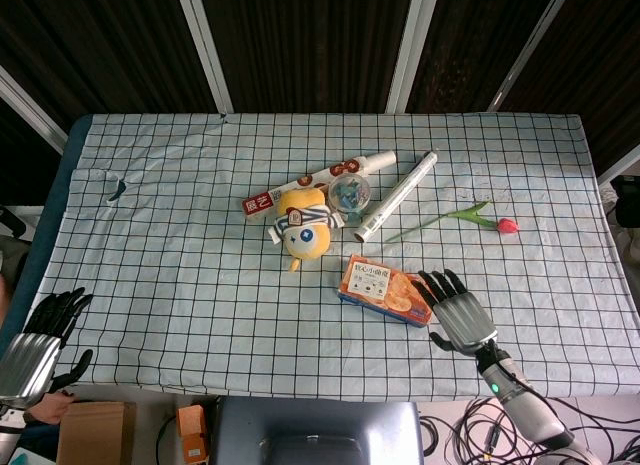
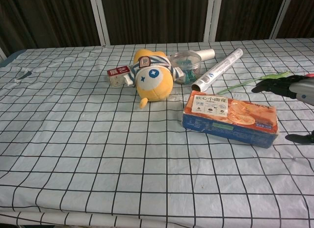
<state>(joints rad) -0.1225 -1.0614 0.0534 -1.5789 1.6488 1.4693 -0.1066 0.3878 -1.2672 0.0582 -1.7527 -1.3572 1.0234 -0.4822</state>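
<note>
Nearest the robot, the table [image 1: 200, 315] is covered by a white cloth ruled with a dark grid, lightly creased, its near edge hanging over the front. Below that edge in the head view sit a grey box [image 1: 318, 432], a cardboard carton [image 1: 92, 433] and loose cables [image 1: 470, 435] on the floor.

The right hand [image 1: 458, 312] hovers low over the near right part of the cloth, fingers [image 1: 447, 285] spread apart and holding nothing. Just beside it, to its left, lies the orange biscuit box [image 1: 384, 289], flat on the cloth; in the chest view the fingertips seem just clear of the box, not touching it. The left hand [image 1: 42, 337] hangs at the near left corner, off the table's edge, fingers apart and empty.

Further back a yellow plush toy [image 1: 303, 225] rests mid-table, against a red-and-white long box [image 1: 318, 181] and a clear plastic cup [image 1: 351, 194]. A white roll [image 1: 398, 194] lies slanted beside them, and an artificial tulip [image 1: 470, 217] to the right.

Behind the table stand dark panels with pale frames [image 1: 205, 45].
</note>
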